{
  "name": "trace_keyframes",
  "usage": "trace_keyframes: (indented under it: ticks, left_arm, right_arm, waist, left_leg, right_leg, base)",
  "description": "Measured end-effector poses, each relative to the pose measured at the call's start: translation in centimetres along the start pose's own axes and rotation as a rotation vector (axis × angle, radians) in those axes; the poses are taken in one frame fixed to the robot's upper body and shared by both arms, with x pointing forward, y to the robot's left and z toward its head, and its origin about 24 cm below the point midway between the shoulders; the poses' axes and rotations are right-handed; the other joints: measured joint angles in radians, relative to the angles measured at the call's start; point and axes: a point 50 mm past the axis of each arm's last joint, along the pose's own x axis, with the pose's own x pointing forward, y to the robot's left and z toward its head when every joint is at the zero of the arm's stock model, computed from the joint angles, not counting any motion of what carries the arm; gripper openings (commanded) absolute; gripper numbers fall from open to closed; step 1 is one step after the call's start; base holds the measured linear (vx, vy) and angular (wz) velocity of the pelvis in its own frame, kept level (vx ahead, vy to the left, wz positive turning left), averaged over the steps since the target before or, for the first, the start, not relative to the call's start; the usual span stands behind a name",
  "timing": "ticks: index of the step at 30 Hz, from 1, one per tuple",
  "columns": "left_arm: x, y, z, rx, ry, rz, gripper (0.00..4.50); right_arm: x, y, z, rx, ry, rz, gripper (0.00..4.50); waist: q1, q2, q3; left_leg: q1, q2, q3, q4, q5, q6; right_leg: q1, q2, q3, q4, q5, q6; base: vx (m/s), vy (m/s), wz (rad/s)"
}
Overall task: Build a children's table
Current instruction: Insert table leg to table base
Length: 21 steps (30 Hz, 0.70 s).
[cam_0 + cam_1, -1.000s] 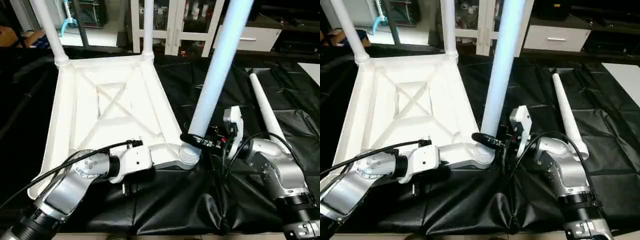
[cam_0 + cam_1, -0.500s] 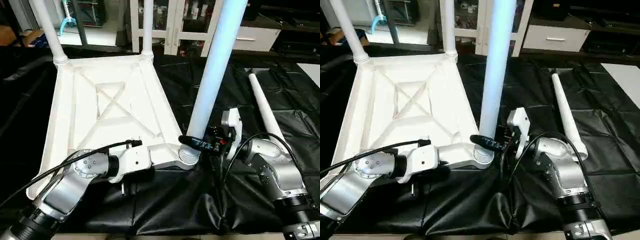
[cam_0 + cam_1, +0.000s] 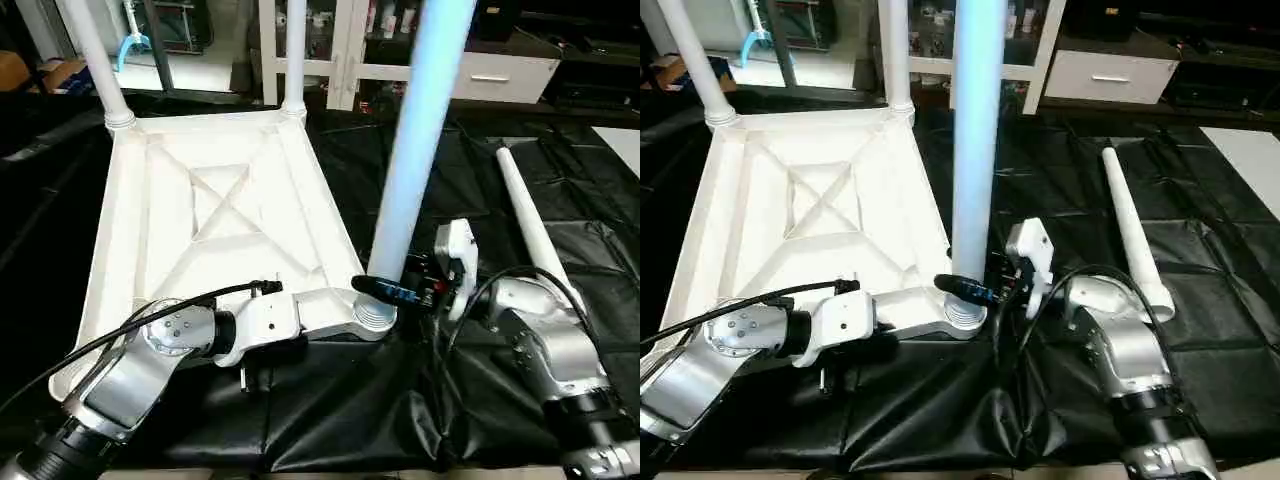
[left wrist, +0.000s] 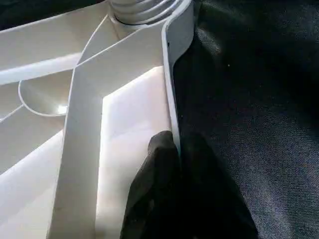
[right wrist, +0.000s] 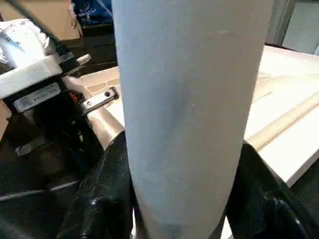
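**Third leg being seated in the near corner socket**

The white plastic square table top is lying upside down on the black plastic sheet, its X-ribbed underside facing up. Two long tapered white tube legs are already standing in the far corner sockets. A third white tube leg is being held nearly upright by the right gripper, its black fingers clamped around the tube just above the ribbed round socket at the near right corner. The top's near rim is being pinched by the left gripper, its fingers closed on the thin wall, so the top is being steadied.

Judging by this, the leg is being seated. Next, a straight downward push or twist is called for, with the tube kept in line with the socket. The fourth white tube leg is lying loose on the sheet, beside the right arm.
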Motion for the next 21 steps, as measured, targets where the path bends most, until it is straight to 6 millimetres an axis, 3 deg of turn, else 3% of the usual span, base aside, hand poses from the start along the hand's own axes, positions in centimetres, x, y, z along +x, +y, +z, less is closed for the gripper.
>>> trace_keyframes:
  ticks: [7, 21]
  left_arm:
    - [0.0, 0.1, -0.1, -0.003, 0.004, 0.007, 0.00]
    - [0.3, -0.1, 0.3, 0.006, -0.014, -0.004, 0.00]
  right_arm:
    - [0.3, -0.9, -0.3, 0.107, -0.041, -0.058, 1.86]
    - [-1.9, 0.3, -1.3, 0.117, -0.094, -0.137, 1.86]
  waist:
    - [-0.014, -0.001, 0.001]
    - [-0.006, -0.001, 0.001]
  left_leg:
    - [-0.001, 0.000, -0.002, 0.000, 0.000, 0.000]
    - [0.000, 0.000, -0.001, -0.004, 0.000, 0.000]
  right_leg:
    - [0.002, 0.000, 0.001, 0.000, -0.003, 0.005]
    - [0.011, -0.002, 0.002, -0.004, -0.008, 0.009]
  base:
    - [0.000, 0.000, 0.00]
    - [0.000, 0.000, 0.00]
